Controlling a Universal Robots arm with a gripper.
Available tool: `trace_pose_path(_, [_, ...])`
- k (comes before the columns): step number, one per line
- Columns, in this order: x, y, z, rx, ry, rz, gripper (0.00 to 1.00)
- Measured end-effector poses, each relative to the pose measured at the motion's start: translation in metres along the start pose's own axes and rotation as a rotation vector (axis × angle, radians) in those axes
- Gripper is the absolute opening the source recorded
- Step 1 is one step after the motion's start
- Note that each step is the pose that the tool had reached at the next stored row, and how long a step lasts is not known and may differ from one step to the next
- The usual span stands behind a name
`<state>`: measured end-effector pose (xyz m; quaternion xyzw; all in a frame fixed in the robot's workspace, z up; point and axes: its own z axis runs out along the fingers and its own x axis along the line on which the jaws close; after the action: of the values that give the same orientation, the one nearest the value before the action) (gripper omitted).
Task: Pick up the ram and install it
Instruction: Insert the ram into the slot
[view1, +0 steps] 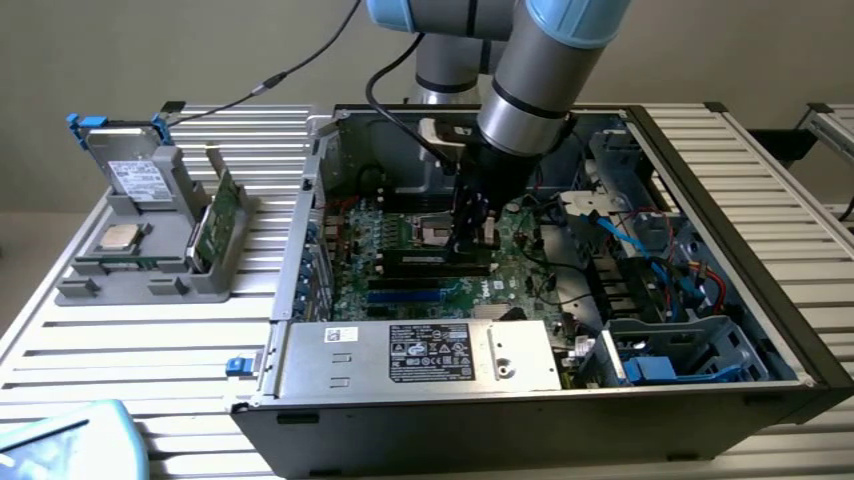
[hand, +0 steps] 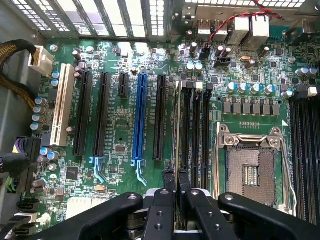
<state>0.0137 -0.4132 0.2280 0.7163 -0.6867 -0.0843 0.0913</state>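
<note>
The end effector (hand: 176, 176) is clenched on the ram (hand: 177, 125), a long, thin green circuit-board stick seen edge-on in the wrist view. The stick stands upright along the row of black memory slots (hand: 194, 130), between the black expansion slots (hand: 160, 117) and the empty silver processor socket (hand: 250, 172). In the exterior view the end effector (view1: 467, 238) hangs low inside the open black computer case (view1: 534, 420), well apart from the grey parts holder (view1: 147, 265) on the slatted tabletop (view1: 160, 340) at the exterior view's left. I cannot tell whether the stick has entered its slot. The step in hand looks like seating. It calls for keeping the stick's edge parallel to the slot and upright, not tilted, then a straight, even push so both ends go in together. A skewed press could bend the board or catch a slot wall.
</note>
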Motion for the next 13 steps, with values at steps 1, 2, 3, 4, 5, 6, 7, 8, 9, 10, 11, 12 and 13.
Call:
trace_pose_path(1, [0.0000,0.0000,0.0000,0.0000,0.0000,0.000,0.14])
trace_pose_path(2, [0.0000,0.0000,0.0000,-0.0001,0.0002,0.000,0.14])
trace_pose_path(3, [0.0000,-0.0001,0.0001,-0.0001,0.0003,0.000,0.14])
trace_pose_path(4, [-0.0002,-0.0002,0.0004,-0.0001,0.0001,0.000,0.14])
trace_pose_path(5, [-0.0003,-0.0003,0.0005,0.0000,0.0002,0.000,0.14])
trace_pose_path(6, [-0.0005,-0.0003,0.0007,-0.0001,0.0003,0.000,0.14])
trace_pose_path(7, [-0.0006,-0.0003,0.0009,-0.0001,0.0003,0.000,0.14])
trace_pose_path(8, [-0.0007,-0.0003,0.0010,0.0000,0.0003,0.000,0.14])
trace_pose_path(9, [-0.0007,-0.0003,0.0010,0.0000,0.0004,0.000,0.14])
trace_pose_path(10, [-0.0009,-0.0004,0.0012,-0.0001,0.0006,0.000,0.14])
trace_pose_path(11, [-0.0010,-0.0004,0.0013,-0.0006,0.0010,0.000,0.14])
trace_pose_path(12, [-0.0011,-0.0004,0.0014,-0.0012,0.0015,0.000,0.14])
trace_pose_path(13, [-0.0012,-0.0005,0.0015,-0.0022,0.0026,0.001,0.14])
